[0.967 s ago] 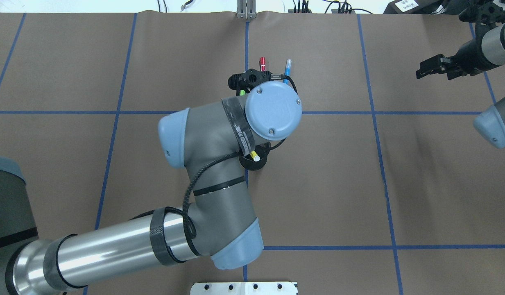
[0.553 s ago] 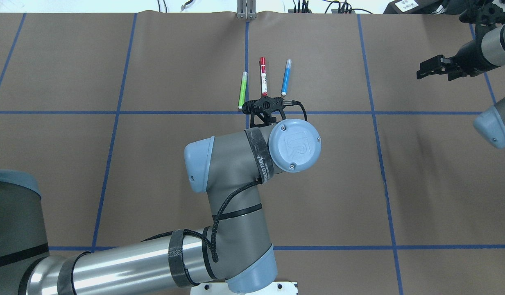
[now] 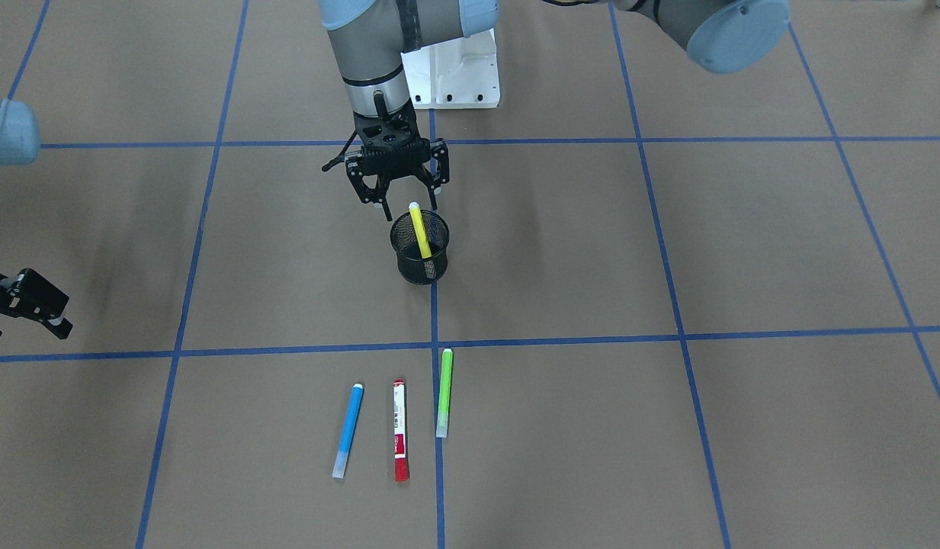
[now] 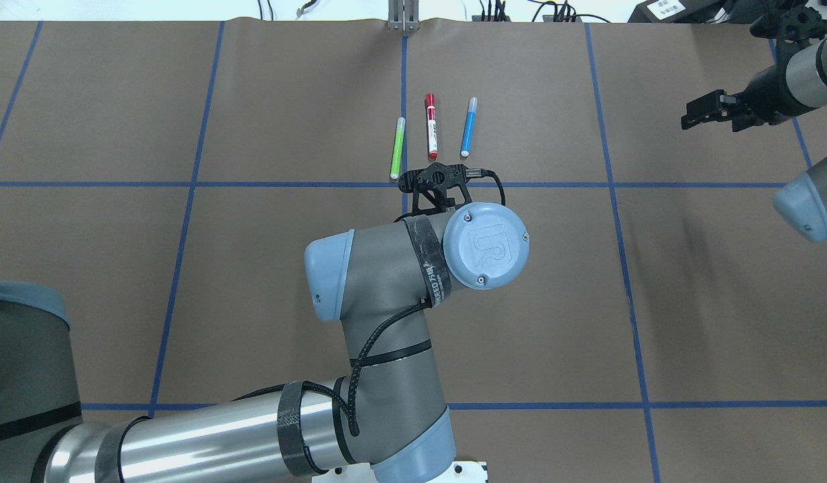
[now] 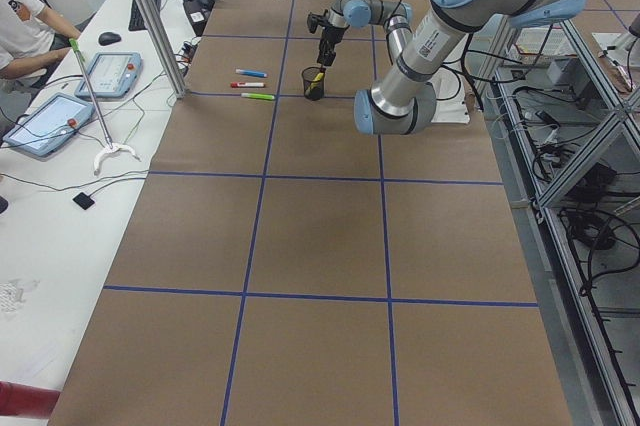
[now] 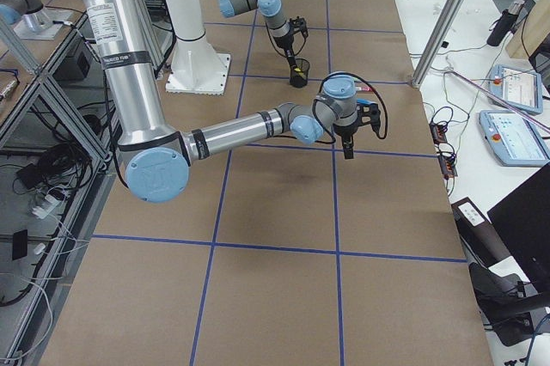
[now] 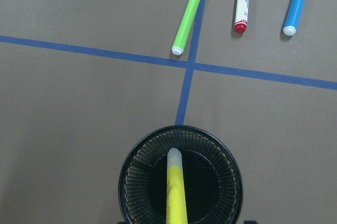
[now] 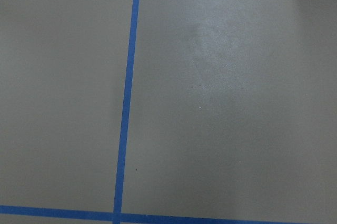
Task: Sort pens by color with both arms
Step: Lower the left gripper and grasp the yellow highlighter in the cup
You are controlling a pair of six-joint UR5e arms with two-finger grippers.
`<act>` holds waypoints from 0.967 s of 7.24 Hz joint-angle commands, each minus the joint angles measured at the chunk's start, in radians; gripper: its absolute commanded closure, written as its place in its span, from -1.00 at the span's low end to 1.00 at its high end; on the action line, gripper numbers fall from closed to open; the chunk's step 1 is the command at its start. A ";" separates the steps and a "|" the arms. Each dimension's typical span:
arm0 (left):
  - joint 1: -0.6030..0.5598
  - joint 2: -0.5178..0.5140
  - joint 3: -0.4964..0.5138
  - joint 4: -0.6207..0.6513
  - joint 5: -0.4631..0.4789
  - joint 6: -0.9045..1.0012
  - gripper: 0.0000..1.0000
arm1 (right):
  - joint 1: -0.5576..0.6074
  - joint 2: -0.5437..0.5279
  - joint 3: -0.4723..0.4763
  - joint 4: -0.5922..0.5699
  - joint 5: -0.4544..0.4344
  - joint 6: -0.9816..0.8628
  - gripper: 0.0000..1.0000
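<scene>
Yellow pen (image 3: 419, 230) aslant in mesh cup (image 3: 420, 268)

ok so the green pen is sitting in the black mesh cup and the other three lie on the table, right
No, the pen in the black mesh cup is the yellow pen; the green pen lies on the table with the blue pen and red-capped pen. The front-facing view shows it.

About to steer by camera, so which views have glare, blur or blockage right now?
Right wrist view: pale sheen on the table paper. Left wrist view: sharp, but the black mesh cup and yellow pen are cut off at the bottom edge. Overhead view: the left arm hides the cup. Front-facing view: even light, no glare.
</scene>
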 commanded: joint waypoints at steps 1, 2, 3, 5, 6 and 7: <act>0.000 0.007 -0.001 -0.011 0.000 0.000 -0.41 | 0.000 0.003 0.000 0.000 0.000 0.000 -0.97; 0.000 0.007 -0.001 -0.011 0.000 0.000 -0.37 | 0.000 0.005 0.000 0.000 -0.002 0.000 -0.97; 0.000 0.007 0.000 -0.013 0.000 0.000 -0.29 | 0.000 0.005 -0.002 0.000 -0.002 -0.002 -0.97; 0.002 0.009 0.002 -0.013 0.000 0.000 -0.22 | 0.000 0.005 -0.002 0.000 -0.003 -0.002 -0.97; 0.002 0.009 0.002 -0.013 -0.001 0.000 -0.19 | 0.000 0.005 -0.002 0.000 -0.003 -0.002 -0.97; 0.002 0.009 0.003 -0.013 -0.001 0.000 -0.15 | 0.000 0.005 -0.002 0.000 -0.003 -0.002 -0.97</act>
